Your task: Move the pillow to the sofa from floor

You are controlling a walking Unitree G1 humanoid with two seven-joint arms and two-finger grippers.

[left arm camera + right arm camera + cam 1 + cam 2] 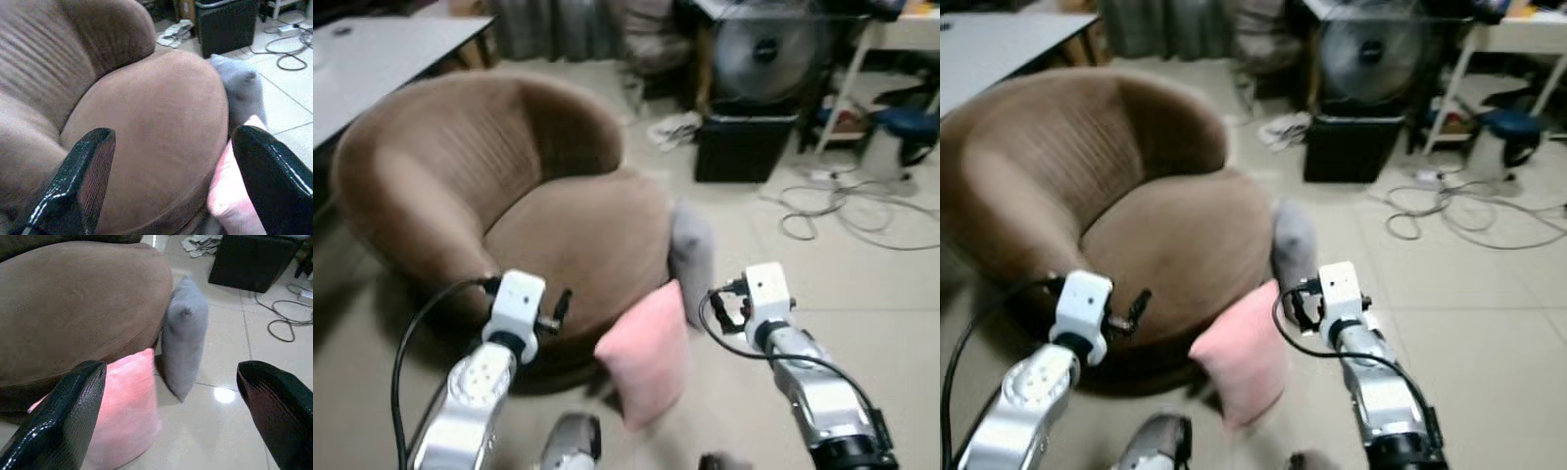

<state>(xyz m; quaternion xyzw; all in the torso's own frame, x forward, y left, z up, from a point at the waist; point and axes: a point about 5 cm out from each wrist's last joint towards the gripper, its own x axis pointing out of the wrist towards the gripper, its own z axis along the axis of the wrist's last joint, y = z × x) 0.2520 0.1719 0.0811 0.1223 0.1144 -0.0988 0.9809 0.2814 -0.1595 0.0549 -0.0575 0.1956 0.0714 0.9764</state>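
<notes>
The soft pink square pillow [644, 354] stands on the pale tiled floor [862, 284], leaning against the front of the round brown velvet sofa [509, 206]. It is between the two tools, a little below them. The left tool [171, 181] is released, its fingers wide apart, above the sofa seat edge just beside the pillow. The right tool [171, 416] is also released, above the floor to the right of the pillow. A grey pillow [183, 335] stands behind the pink one, touching the sofa.
</notes>
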